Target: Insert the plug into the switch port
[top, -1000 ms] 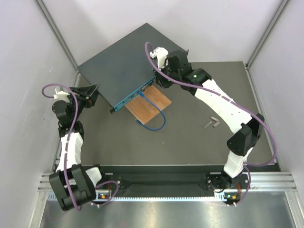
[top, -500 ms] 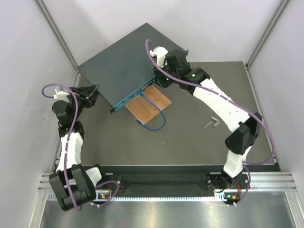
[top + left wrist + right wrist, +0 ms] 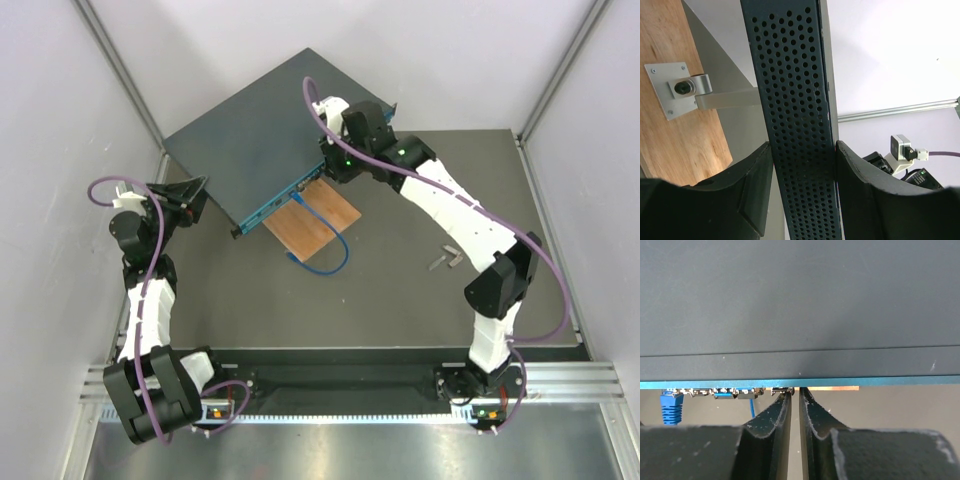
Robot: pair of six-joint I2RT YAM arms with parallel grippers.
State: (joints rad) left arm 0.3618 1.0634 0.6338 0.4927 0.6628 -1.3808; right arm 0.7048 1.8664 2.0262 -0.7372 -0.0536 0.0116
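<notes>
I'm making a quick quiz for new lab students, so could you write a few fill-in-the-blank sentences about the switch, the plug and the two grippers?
1. The left gripper is closed on the switch at its ____ side wall.
2. In the right wrist view, the plug under the port row is coloured ____.
3. The right gripper points at the port face, with that plug to its ____ in that view.
4. Beside the port face lies a board made of ____.

Missing words: perforated; blue; left; wood.

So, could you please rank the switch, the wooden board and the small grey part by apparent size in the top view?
Largest: switch
Next: wooden board
Smallest: small grey part
</notes>
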